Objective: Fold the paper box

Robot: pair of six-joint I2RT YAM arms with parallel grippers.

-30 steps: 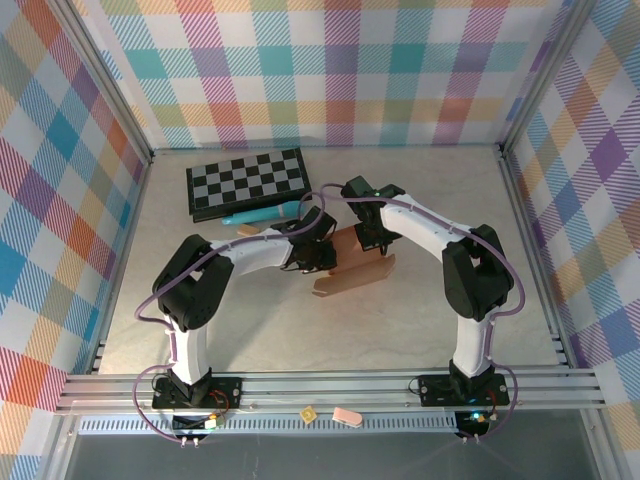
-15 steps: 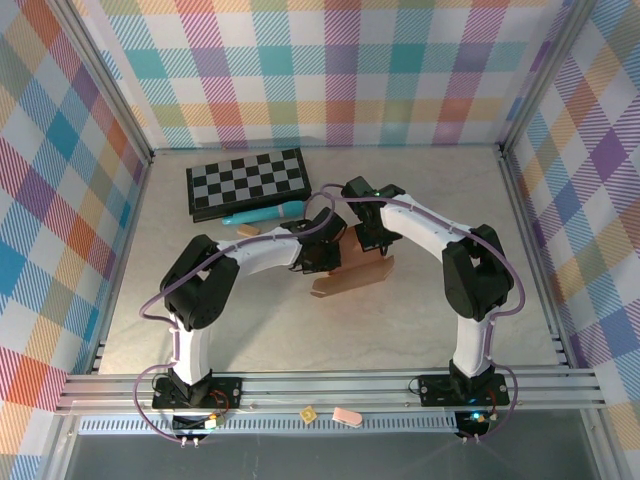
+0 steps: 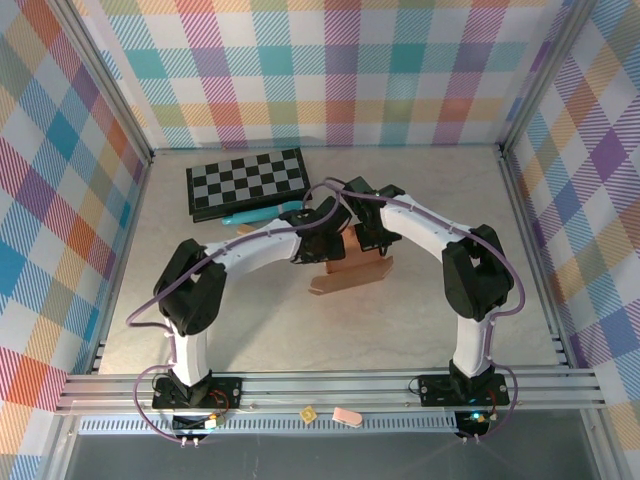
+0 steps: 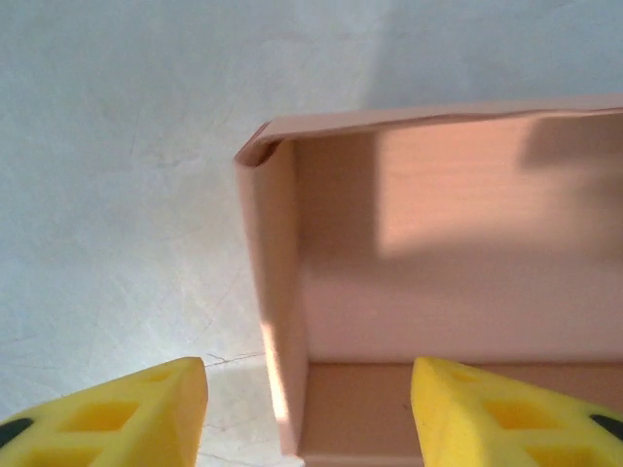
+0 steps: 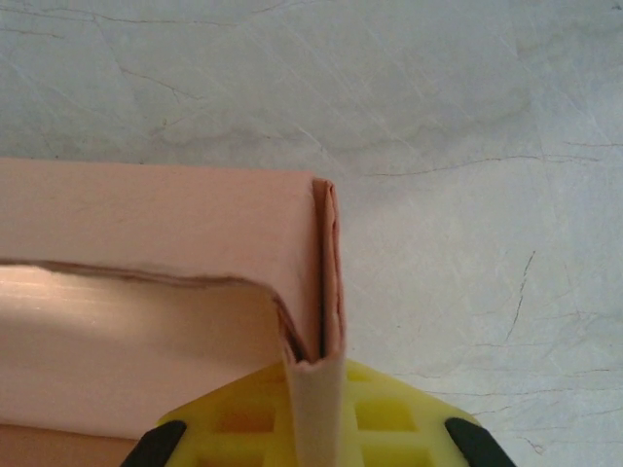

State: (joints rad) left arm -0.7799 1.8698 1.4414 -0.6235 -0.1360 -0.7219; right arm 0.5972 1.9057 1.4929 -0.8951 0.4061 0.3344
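Two tools are working the paper box [image 3: 352, 272], which sits mid tabletop [image 3: 250, 320], just near of the chessboard [image 3: 247, 182].

Change first. My left tool [image 4: 310, 404] was pinched shut at the box a moment ago. Now its jaws stand apart, with the box's upright side wall between them, and I can make out no contact. In the top view the left wrist has also shifted a bit far and right, and it now sits over the box's far-left part. I read this as a release: the wall stands on its own with the crease set. So I judge this fold done, and the left tool free to go for the next flap.

My right tool [image 5: 313, 423] is unchanged. It is clamped on the doubled-over cardboard at a box corner, with the folded strip running down between its pads. It pins the box while the left tool lets go.

Box state: the tray is partly formed. The left wrist view shows the floor, one side wall and the adjoining long wall upright, with their top corner slightly crumpled. In the top view a lighter strip runs along the near edge, wall or flap, I cannot tell. My judgement is partway done, with closing folds left.

Contents: the interior is bare where visible, nothing in it. The part under the arms is hidden.

Other items: a teal stick [image 3: 262, 214] and a small tan block [image 3: 247, 230] lie between the chessboard and the box, apart from the box.
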